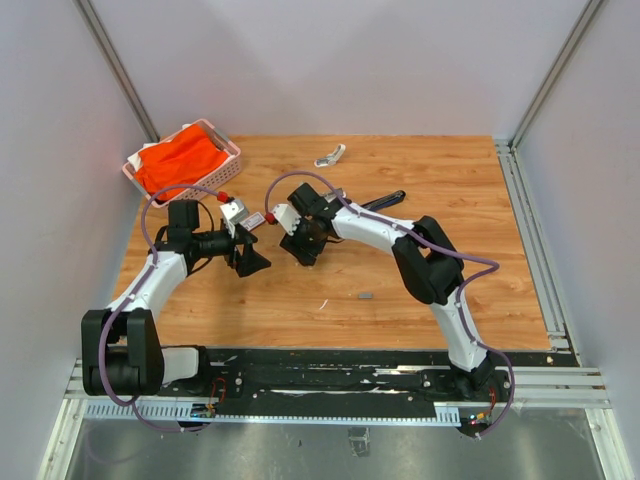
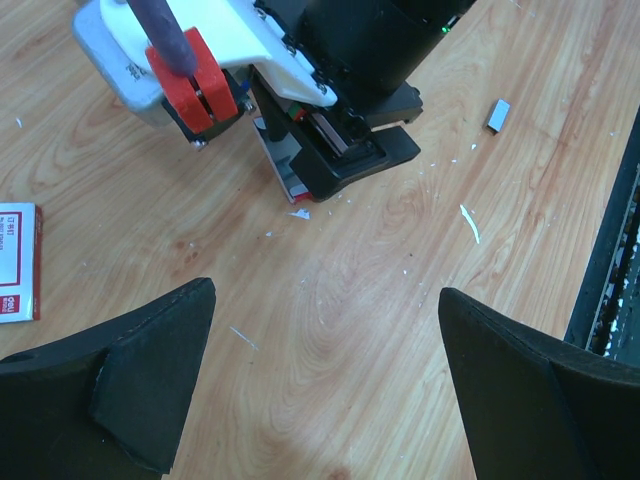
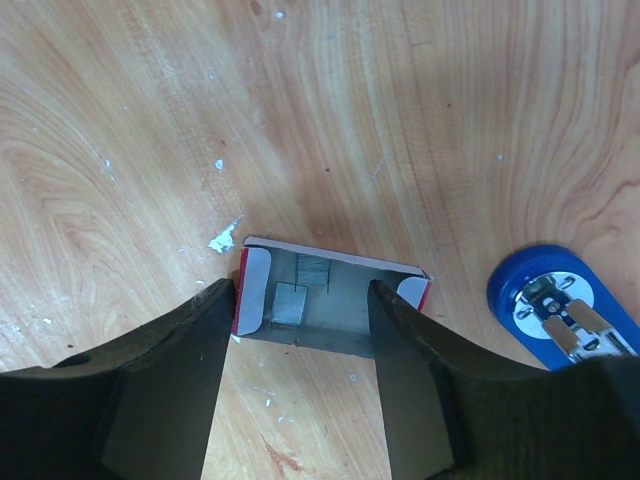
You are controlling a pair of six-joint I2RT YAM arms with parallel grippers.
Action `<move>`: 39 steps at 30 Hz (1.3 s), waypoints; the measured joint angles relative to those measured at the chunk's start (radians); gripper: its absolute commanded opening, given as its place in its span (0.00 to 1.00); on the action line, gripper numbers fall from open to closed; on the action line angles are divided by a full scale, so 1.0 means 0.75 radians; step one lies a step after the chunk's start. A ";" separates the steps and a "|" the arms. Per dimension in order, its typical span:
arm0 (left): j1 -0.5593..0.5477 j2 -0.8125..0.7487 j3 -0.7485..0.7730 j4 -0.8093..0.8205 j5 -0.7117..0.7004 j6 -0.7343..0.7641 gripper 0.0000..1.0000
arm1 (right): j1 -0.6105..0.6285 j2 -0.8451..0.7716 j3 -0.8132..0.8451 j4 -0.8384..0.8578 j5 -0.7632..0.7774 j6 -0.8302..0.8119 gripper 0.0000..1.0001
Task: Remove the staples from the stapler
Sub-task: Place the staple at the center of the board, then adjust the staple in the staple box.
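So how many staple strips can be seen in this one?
3. One strip lies loose on the table between the arms; two short pieces lie in the open box at the right gripper's fingertips. More may be hidden inside the stapler.

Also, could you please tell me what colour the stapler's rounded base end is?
The stapler is blue there, clearest in the right wrist view.

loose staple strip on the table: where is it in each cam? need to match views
Top external: the staple strip lies on bare wood near the centre, below and right of the right gripper.
Left wrist: upper right, to the right of the right gripper.
Right wrist: not in it.
Shared landmark: the right gripper, its fingers either side of the small box.
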 measured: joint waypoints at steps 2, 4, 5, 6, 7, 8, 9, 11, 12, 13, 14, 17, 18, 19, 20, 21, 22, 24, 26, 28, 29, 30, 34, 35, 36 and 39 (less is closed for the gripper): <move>0.000 0.000 0.000 -0.001 0.000 0.000 0.98 | 0.008 0.000 0.000 -0.001 0.001 0.000 0.56; 0.000 0.000 0.000 -0.001 0.000 -0.001 0.98 | 0.016 0.000 0.000 -0.001 0.001 0.000 0.58; 0.000 0.000 0.000 -0.001 0.000 -0.001 0.98 | 0.020 0.000 0.000 -0.001 0.001 0.001 0.60; 0.000 0.000 0.000 0.000 0.000 -0.001 0.98 | 0.020 0.000 0.000 -0.001 0.001 0.000 0.61; 0.000 0.000 0.000 0.000 0.000 0.000 0.98 | 0.021 0.000 0.000 -0.001 0.001 0.001 0.62; 0.000 0.000 0.000 0.000 0.000 0.000 0.98 | 0.024 0.000 0.000 -0.001 0.001 0.001 0.63; 0.000 0.000 0.000 0.000 0.000 -0.001 0.98 | 0.024 0.000 0.000 -0.001 0.005 0.000 0.63; 0.000 0.000 0.000 0.000 0.000 -0.001 0.98 | 0.026 0.000 0.000 -0.001 0.013 -0.001 0.63; 0.000 0.000 0.000 0.000 0.000 -0.001 0.98 | 0.027 0.000 0.000 -0.001 0.016 -0.003 0.63; 0.000 0.000 0.000 -0.001 0.000 -0.001 0.98 | 0.028 -0.001 0.000 -0.001 0.019 -0.003 0.63; 0.000 0.000 0.000 0.000 0.000 0.000 0.98 | 0.028 -0.001 0.000 -0.001 0.021 -0.004 0.63; 0.000 0.000 0.000 0.000 0.000 -0.001 0.98 | 0.028 -0.001 0.000 -0.001 0.021 -0.005 0.63; 0.000 0.000 0.000 -0.001 0.000 -0.001 0.98 | 0.028 -0.002 0.000 -0.001 0.021 -0.006 0.63; 0.000 0.000 0.000 -0.001 0.000 -0.001 0.98 | 0.028 -0.002 0.000 -0.001 0.021 -0.006 0.63; 0.000 0.000 0.000 0.000 0.000 0.000 0.98 | 0.028 -0.003 0.000 -0.002 0.022 -0.008 0.63; 0.000 0.000 0.000 0.000 0.000 0.000 0.98 | 0.028 -0.003 0.000 -0.002 0.022 -0.010 0.63; 0.000 0.000 0.000 -0.001 0.000 -0.001 0.98 | 0.028 -0.005 0.000 -0.002 0.023 -0.011 0.63; 0.000 0.000 0.000 0.000 0.000 -0.001 0.98 | 0.028 -0.009 0.000 -0.003 0.025 -0.014 0.63; 0.000 0.000 0.000 0.000 0.000 -0.001 0.98 | 0.028 -0.014 0.000 -0.003 0.028 -0.017 0.63; 0.000 0.000 0.000 0.000 0.000 0.000 0.98 | 0.029 -0.019 0.000 -0.003 0.033 -0.018 0.63; 0.000 0.000 0.000 0.000 0.000 0.000 0.98 | 0.029 -0.021 0.000 -0.004 0.035 -0.019 0.63; 0.000 0.000 0.000 0.000 0.000 0.000 0.98 | 0.029 -0.023 0.000 -0.004 0.035 -0.019 0.63; 0.000 0.000 0.000 0.000 0.000 0.000 0.98 | 0.034 -0.027 0.000 -0.004 0.035 -0.019 0.63; 0.000 0.000 0.000 0.000 0.000 0.000 0.98 | 0.037 -0.027 0.000 -0.004 0.035 -0.018 0.63; 0.000 0.000 0.000 0.000 0.000 0.000 0.98 | 0.041 -0.027 0.000 -0.004 0.034 -0.018 0.63; 0.000 0.000 0.000 -0.001 0.000 0.002 0.98 | 0.052 -0.027 0.000 -0.006 0.029 -0.018 0.61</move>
